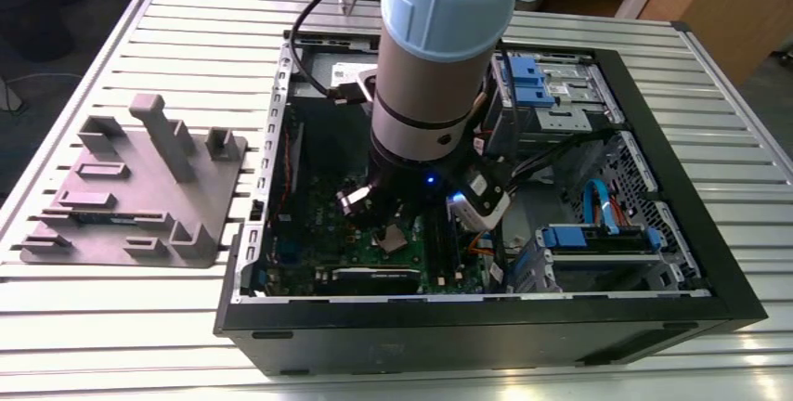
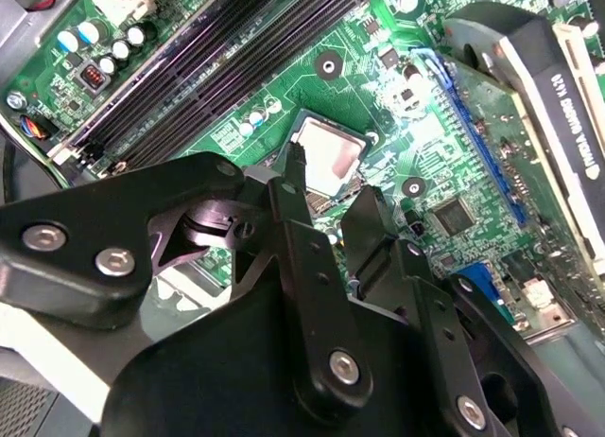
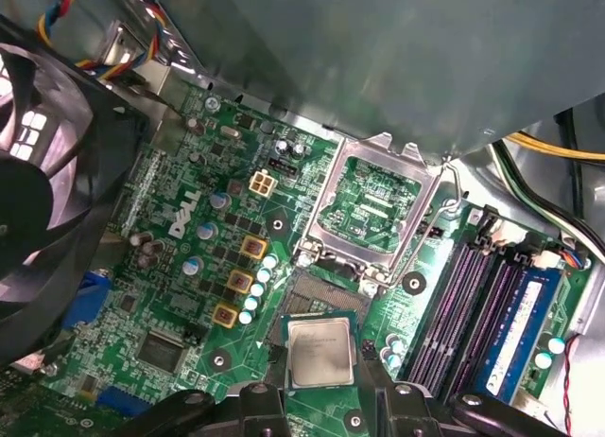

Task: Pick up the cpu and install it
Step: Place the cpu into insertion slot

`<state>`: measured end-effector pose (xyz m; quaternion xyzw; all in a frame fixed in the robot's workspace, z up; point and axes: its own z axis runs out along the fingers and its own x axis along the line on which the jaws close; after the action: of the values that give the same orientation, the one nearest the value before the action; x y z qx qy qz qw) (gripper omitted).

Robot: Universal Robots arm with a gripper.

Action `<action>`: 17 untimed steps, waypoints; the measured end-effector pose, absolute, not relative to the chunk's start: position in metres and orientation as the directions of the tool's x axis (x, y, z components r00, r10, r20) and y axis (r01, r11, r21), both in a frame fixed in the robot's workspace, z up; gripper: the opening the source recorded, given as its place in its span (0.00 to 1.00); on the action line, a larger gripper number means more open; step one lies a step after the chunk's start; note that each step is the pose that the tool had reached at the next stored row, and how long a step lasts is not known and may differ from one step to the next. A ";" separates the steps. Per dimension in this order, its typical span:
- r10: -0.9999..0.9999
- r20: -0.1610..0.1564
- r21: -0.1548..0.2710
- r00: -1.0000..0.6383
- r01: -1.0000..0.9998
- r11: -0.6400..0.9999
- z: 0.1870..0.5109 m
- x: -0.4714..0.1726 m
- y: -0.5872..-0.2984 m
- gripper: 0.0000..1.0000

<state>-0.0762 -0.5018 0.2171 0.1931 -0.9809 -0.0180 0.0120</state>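
Your arm (image 1: 434, 67) points pretty much straight down, wrist vertical, and your gripper (image 2: 333, 176) has both fingers (image 2: 296, 177) pinched on the cpu (image 3: 319, 350).

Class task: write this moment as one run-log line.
gripper: shut on cpu | place: over motherboard, at open socket | socket lid: raised | cpu: not seated
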 end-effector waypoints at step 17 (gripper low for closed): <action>-0.379 0.017 0.040 -0.925 -0.378 0.925 0.211 -0.076 -0.502 0.43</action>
<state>-0.0762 -0.5018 0.2107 0.1931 -0.9809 -0.0181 0.0120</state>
